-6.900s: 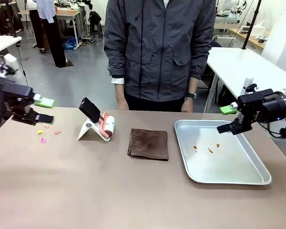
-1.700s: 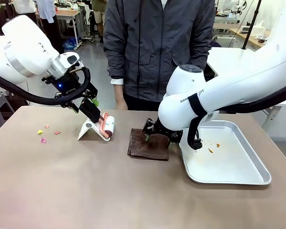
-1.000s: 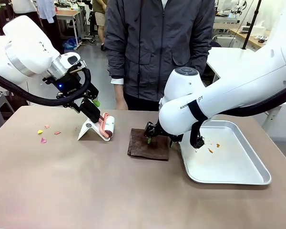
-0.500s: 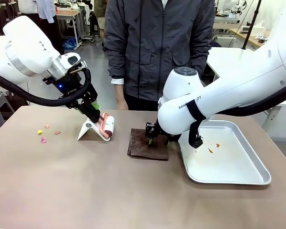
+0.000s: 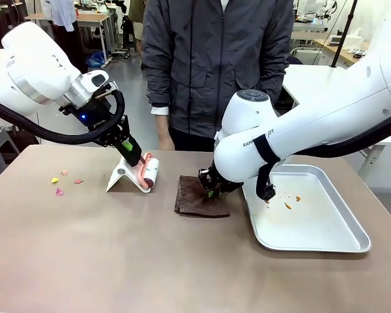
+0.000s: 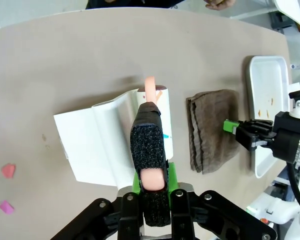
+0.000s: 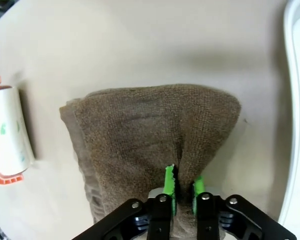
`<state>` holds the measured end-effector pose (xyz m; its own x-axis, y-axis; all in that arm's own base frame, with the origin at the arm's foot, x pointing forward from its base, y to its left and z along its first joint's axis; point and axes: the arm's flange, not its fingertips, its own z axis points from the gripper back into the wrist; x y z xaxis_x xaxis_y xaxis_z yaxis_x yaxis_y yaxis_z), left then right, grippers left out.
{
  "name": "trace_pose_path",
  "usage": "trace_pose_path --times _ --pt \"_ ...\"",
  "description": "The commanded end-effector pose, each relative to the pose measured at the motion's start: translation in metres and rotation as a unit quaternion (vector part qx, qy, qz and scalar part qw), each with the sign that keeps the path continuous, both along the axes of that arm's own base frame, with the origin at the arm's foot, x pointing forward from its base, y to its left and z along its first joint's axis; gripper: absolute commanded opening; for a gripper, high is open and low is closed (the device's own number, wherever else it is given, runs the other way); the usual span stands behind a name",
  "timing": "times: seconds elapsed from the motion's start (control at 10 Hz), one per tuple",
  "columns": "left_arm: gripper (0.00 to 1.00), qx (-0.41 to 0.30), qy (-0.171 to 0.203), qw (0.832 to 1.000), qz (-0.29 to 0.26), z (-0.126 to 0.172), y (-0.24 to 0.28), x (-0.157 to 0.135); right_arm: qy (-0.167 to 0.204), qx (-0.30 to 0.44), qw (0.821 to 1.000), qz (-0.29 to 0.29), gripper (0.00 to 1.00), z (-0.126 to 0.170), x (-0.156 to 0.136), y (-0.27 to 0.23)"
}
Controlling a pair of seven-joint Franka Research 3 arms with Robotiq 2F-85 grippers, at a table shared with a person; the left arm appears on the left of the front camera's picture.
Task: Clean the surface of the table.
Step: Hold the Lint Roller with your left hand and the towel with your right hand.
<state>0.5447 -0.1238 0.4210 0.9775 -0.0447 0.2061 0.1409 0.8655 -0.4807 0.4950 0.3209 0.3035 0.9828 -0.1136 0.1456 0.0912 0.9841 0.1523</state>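
Both were open b4: L gripper point(image 6: 154, 181) is now squeezing the roller handle point(image 6: 148, 140), R gripper point(image 7: 182, 186) pinching the cloth point(image 7: 135, 135). Table point(image 5: 150, 261) cleaning is prob starting.

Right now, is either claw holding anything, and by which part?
Left claw: lint roller, by its black handle. Right claw: brown cloth, by a pinched fold near the tray.

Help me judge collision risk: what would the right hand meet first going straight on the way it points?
The right hand is shut on the brown cloth; straight on, it would likely meet the table right under it.
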Motion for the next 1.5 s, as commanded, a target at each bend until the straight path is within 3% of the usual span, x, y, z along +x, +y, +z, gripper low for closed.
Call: trace_pose_path --times 0.0,0.5,0.7,0.9,1.2,1.4 --pt "0.0 -0.014 -0.019 1.0 -0.003 0.001 0.003 -0.003 0.012 0.006 1.0 0.011 0.0 -0.01 0.002 0.003" --pt "0.0 -0.039 -0.038 0.998 -0.013 0.009 0.005 -0.017 0.01 0.025 1.0 0.001 0.0 -0.007 0.002 -0.002" --pt "0.0 -0.06 -0.045 0.997 -0.021 0.015 0.01 -0.035 0.015 0.105 0.994 -0.002 0.0 0.005 -0.001 -0.023" --pt "0.0 -0.127 -0.045 0.99 -0.044 0.023 0.029 -0.061 0.04 0.248 0.968 -0.01 0.0 0.026 -0.015 -0.061" --pt "0.0 -0.247 0.024 0.964 -0.097 0.019 0.083 -0.094 0.069 0.367 0.924 0.081 0.0 0.044 -0.05 -0.101" --pt "0.0 -0.32 0.033 0.94 -0.117 -0.002 0.131 -0.12 0.099 0.433 0.887 0.124 0.0 0.051 -0.076 -0.128"
